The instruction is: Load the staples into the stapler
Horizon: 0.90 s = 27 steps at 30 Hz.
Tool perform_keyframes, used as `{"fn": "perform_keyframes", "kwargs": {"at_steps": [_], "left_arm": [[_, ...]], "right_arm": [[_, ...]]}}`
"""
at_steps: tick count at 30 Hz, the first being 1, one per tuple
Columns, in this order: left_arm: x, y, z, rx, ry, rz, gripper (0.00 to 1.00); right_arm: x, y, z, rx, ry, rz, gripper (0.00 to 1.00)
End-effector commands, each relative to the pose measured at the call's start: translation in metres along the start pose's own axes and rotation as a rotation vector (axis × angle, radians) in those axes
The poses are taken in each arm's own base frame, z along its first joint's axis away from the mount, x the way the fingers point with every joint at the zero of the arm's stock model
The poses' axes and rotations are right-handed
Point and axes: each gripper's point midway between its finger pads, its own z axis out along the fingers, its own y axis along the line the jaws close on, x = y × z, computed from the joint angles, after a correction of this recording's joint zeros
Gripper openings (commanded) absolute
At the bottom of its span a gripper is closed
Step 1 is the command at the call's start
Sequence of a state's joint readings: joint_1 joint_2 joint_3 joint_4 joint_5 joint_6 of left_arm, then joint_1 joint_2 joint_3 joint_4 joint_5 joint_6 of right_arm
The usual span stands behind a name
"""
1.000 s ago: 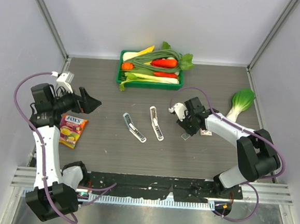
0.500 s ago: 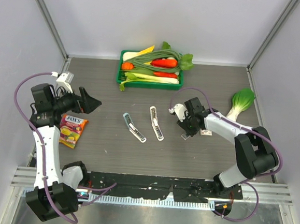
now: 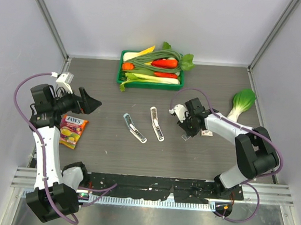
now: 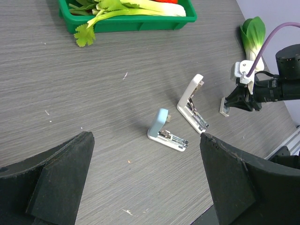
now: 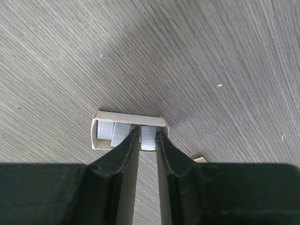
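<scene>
in open cardboard box (image 5: 129, 118) — right end effector (image 5: 148, 133) pinches staples (image 5: 149, 141)

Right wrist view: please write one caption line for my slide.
Right gripper pinches one staple strip inside the open staple box on the grey table.

Left gripper (image 3: 92, 101) raised at left side, jaws wide apart, right gripper (image 5: 148, 134) tipped down, pinching staples (image 5: 149, 142).

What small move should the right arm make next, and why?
Probably lift straight up. The right gripper looks closed around one staple strip inside the open box, and the white stapler lies open nearby, ready for loading.
</scene>
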<state>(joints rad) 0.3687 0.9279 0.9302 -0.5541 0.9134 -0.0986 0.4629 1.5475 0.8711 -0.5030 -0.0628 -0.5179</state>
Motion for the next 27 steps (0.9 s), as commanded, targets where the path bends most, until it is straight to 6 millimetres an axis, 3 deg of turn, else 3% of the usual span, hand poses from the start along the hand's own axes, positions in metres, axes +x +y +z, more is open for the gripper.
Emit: {"fn": "perform_keyframes", "kwargs": {"at_steps": [1, 6, 18, 23, 27], "left_arm": [[-0.009, -0.005, -0.003, 0.020, -0.039, 0.036, 1.00], [-0.009, -0.004, -0.003, 0.021, -0.040, 0.033, 1.00], [-0.010, -0.004, -0.003, 0.018, -0.043, 0.032, 1.00], [-0.010, -0.004, -0.003, 0.019, -0.045, 0.032, 1.00], [-0.010, -0.003, -0.003, 0.019, -0.046, 0.027, 1.00]], "right_arm": [[-0.002, 0.000, 0.002, -0.009, -0.006, -0.003, 0.25], [-0.005, -0.002, 0.000, 0.001, -0.015, -0.005, 0.16], [-0.025, -0.013, -0.027, 0.063, -0.101, 0.001, 0.15], [-0.029, -0.016, -0.030, 0.068, -0.107, 0.002, 0.14], [-0.045, -0.024, -0.030, 0.083, -0.122, 0.013, 0.14]]}}
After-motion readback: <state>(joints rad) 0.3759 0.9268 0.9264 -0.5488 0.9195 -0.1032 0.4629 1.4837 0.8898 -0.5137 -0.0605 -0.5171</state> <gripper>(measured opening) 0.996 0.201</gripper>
